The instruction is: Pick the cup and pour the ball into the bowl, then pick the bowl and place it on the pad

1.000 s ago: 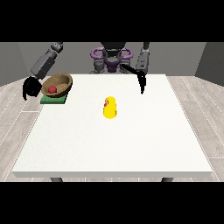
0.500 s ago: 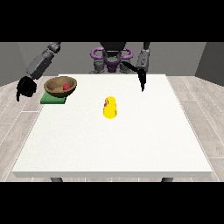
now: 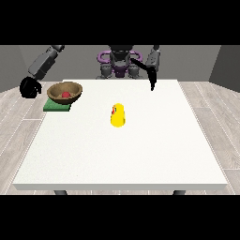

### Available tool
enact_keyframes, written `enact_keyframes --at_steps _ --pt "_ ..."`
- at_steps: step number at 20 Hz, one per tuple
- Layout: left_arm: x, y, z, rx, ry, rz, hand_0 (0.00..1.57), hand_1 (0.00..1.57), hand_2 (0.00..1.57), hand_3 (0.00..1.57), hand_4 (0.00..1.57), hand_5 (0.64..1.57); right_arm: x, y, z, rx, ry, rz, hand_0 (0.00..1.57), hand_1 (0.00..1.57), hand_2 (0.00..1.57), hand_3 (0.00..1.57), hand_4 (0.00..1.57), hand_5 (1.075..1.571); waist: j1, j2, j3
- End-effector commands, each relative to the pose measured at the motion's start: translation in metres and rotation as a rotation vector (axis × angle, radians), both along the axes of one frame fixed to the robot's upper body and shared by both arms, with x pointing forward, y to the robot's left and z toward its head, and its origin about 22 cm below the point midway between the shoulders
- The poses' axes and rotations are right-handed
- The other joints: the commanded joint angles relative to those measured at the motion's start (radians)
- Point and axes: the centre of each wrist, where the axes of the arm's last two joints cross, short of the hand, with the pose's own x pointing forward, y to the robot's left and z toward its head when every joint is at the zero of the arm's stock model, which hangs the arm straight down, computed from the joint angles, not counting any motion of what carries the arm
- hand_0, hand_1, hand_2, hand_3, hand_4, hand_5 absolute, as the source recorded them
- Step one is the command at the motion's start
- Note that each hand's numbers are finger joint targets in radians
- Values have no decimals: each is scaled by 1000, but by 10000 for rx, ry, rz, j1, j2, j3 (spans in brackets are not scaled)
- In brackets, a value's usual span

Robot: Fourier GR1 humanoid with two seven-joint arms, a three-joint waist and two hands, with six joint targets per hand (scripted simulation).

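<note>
No readable text, label, brand, number or sign is showing anywhere, and the small red mark that the yellow cup is carrying is too small to read.

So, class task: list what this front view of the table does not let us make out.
- Pad: partly covered by the bowl; its near part and left side show.
- Ball: its lower part is hidden by the bowl's near wall.
- Cup: the markings on it are too small to read.
- Table: its legs are cut off by the bottom band.
</note>
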Motion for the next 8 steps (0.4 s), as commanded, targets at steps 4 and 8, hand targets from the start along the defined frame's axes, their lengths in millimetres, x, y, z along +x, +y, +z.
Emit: enact_keyframes --at_steps 4,8 --pt "3 -26 -38 124 998 318 0 0 0 0 0 682 11 14 -4 -62 890 197 1571 1571 1571 1225 430 1532 -559 -889 -13" --pt "2 -14 -70 37 2155 138 0 0 0 0 0 682 7 -6 42 -2038 1300 195 501 501 238 0 381 1087 -350 -2110 -38"
